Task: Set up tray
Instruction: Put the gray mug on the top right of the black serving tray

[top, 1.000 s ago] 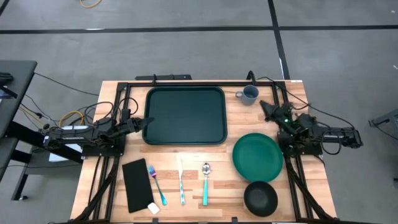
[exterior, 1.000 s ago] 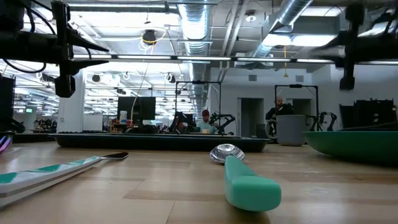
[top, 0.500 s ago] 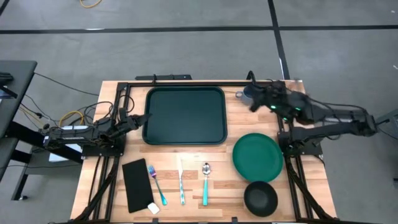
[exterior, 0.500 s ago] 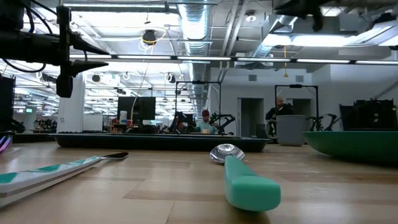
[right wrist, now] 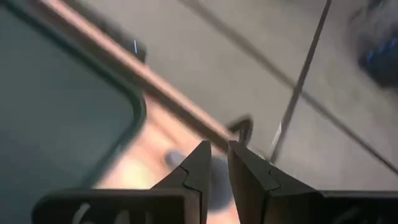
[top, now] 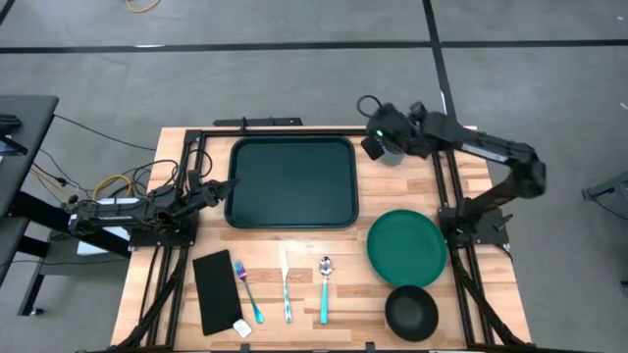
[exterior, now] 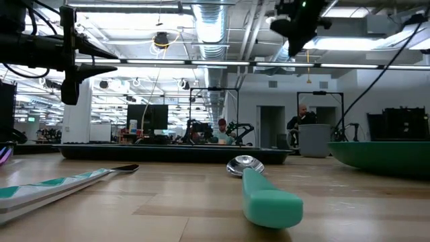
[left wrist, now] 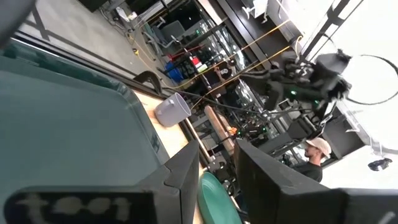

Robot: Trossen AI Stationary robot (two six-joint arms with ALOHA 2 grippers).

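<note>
The dark green tray (top: 291,182) lies flat on the wooden table, toward its far edge; it also shows in the left wrist view (left wrist: 62,130) and the right wrist view (right wrist: 56,118). A grey mug (top: 394,152) stands just right of the tray's far right corner. My right gripper (top: 372,146) hangs high over the mug, well above the table in the low view (exterior: 296,42), fingers nearly together, touching nothing. My left gripper (top: 232,189) waits at the tray's left rim, partly open, and holds nothing.
Near the front edge lie a black napkin (top: 216,291), a fork (top: 246,291), a knife (top: 287,289) and a teal-handled spoon (top: 324,289). A round green plate (top: 406,247) and a black bowl (top: 410,312) sit on the right. People stand in the room behind (exterior: 302,119).
My right arm has risen from its rest at the table's right edge. It has swung toward the far edge and to the left, stretching out until its gripper hangs over the mug. Nothing on the table has moved.
</note>
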